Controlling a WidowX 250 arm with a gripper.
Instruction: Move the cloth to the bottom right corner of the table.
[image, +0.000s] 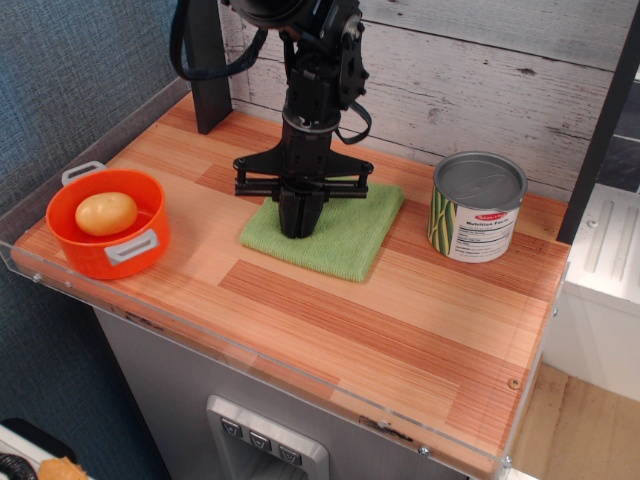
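Note:
The light green cloth (350, 235) lies flat on the wood-plank table (380, 330), at the middle of its back half. My black gripper (298, 228) points straight down onto the cloth's left part. Its fingers are together and press down on the cloth, with the tips touching the fabric. The arm hides the cloth's back left edge. The table's bottom right corner (500, 440) is bare wood behind the clear acrylic edge.
A tin can (478, 207) stands upright to the right of the cloth. An orange pot (110, 245) with a potato (106, 212) in it sits at the table's left edge. A black post (205, 60) and a plank wall stand behind.

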